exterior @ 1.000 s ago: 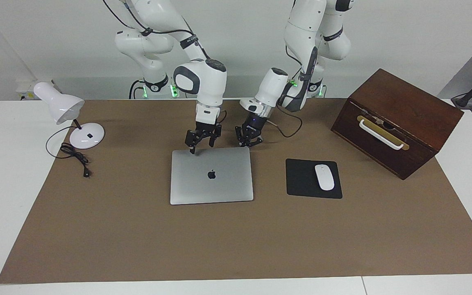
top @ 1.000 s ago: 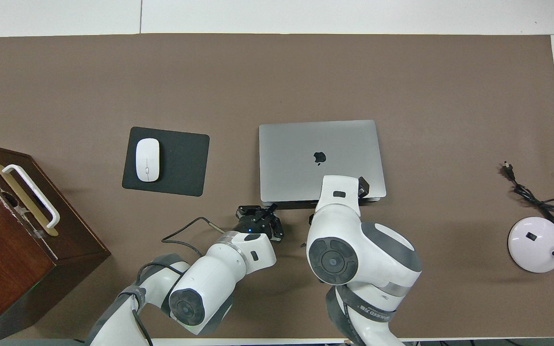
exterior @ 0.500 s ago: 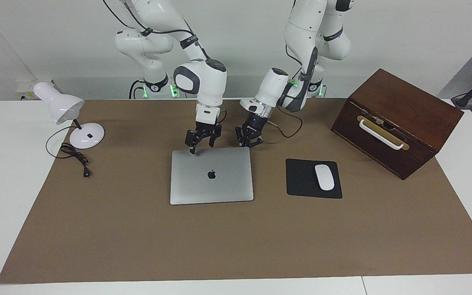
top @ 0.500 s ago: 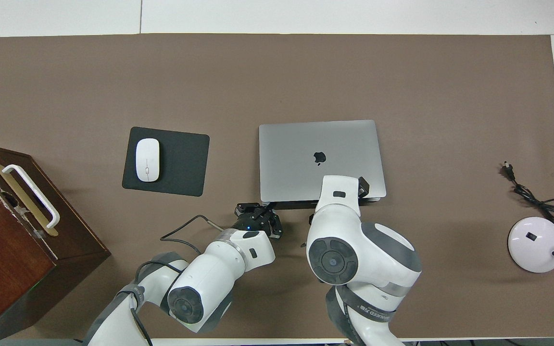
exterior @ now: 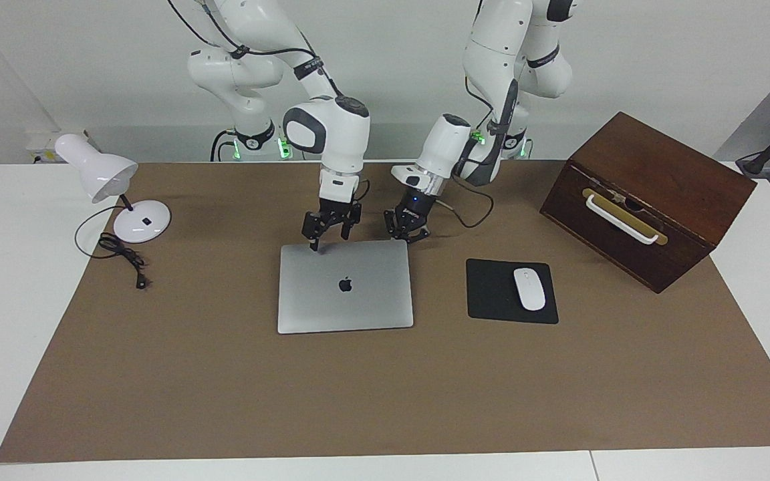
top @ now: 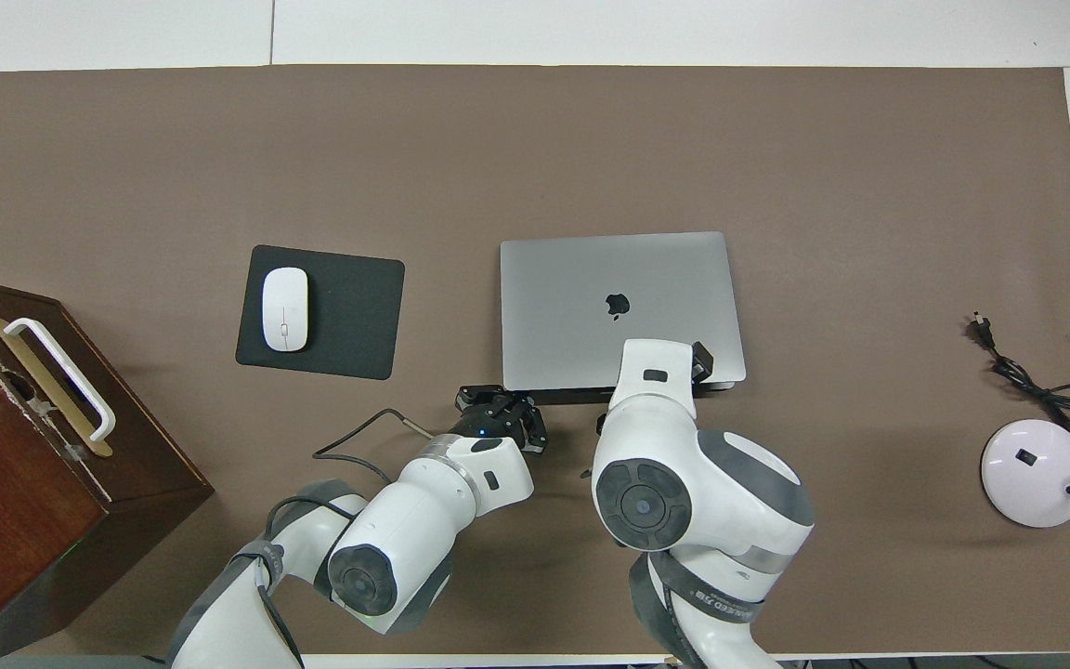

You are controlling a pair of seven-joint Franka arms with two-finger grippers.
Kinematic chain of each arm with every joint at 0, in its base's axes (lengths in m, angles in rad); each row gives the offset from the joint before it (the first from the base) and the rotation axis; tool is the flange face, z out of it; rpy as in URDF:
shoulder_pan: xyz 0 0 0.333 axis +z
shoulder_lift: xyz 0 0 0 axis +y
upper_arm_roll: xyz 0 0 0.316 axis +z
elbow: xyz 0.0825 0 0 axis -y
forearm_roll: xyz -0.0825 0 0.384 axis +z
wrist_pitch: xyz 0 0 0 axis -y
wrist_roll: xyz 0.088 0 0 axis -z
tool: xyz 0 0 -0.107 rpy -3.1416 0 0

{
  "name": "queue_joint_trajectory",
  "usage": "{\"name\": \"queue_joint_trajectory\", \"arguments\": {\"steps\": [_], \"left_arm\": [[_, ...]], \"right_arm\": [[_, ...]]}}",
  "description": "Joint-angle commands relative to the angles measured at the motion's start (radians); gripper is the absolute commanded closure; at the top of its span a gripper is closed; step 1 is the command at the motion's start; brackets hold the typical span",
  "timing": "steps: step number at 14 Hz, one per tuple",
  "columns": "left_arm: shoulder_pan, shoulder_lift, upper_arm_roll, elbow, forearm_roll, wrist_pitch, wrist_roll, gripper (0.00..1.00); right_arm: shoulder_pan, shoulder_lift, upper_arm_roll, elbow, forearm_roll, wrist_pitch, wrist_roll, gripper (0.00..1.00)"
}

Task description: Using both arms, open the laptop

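Observation:
The silver-grey laptop (exterior: 345, 294) lies closed on the brown mat, apple logo up; it also shows in the overhead view (top: 591, 279). My right gripper (exterior: 328, 237) is open over the laptop's edge nearest the robots, toward the right arm's end, with its fingertips clear of the lid. In the overhead view its own wrist hides most of it. My left gripper (exterior: 406, 234) is low at the same edge, by the corner toward the left arm's end; it also shows in the overhead view (top: 502, 413). I cannot tell whether it touches the laptop.
A black mouse pad (exterior: 492, 294) with a white mouse (exterior: 529, 288) lies beside the laptop toward the left arm's end. A dark wooden box (exterior: 646, 194) with a white handle stands past it. A white desk lamp (exterior: 138, 220) and its cable (exterior: 124, 257) are at the right arm's end.
My left gripper has crept a little closer to the laptop's near edge. The right arm and the laptop have not moved.

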Motion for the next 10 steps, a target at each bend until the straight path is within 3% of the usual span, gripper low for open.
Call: {"name": "queue_joint_trajectory", "arguments": {"steps": [1, 10], "left_arm": [[-0.007, 0.039, 0.006, 0.019, -0.019, 0.019, 0.018, 1.0], [-0.005, 0.046, 0.028, 0.034, -0.011, 0.021, 0.02, 1.0]], "right_arm": [[-0.016, 0.015, 0.006, 0.005, -0.036, 0.029, 0.025, 0.0], [-0.019, 0.029, 0.006, 0.019, -0.051, 0.041, 0.019, 0.0]]}}
